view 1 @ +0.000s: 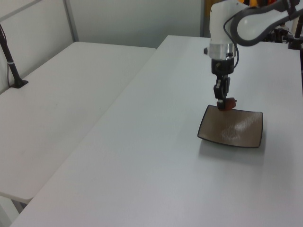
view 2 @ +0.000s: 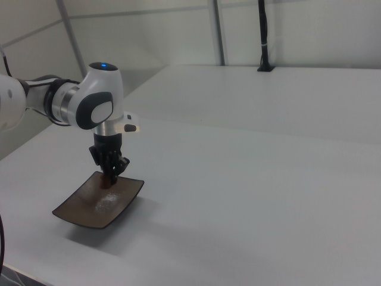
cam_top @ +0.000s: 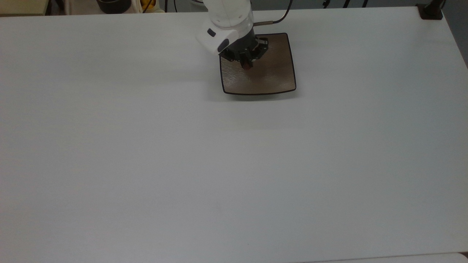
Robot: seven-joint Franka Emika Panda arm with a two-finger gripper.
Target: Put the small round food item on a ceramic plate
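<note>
The square tan-brown ceramic plate (cam_top: pixel 270 78) (view 1: pixel 239 132) (view 2: pixel 89 208) with a dark rim lies on the white table. My gripper (cam_top: pixel 247 64) (view 1: pixel 225 104) (view 2: pixel 110 177) hangs over the plate's far-left part in the top view, opening around the small dark red round food item (cam_top: pixel 247 65) (view 1: pixel 227 104) (view 2: pixel 109 179). In the left view the item sits just above the plate's far edge. The white arm covers the plate's upper left corner in the top view.
The white table (cam_top: pixel 182 164) spreads wide around the plate. A second white table (view 1: pixel 57 104) stands at the left view's left, with a black post (view 1: pixel 12 66) on it. Dark and yellow objects (cam_top: pixel 120 4) sit beyond the table's far edge.
</note>
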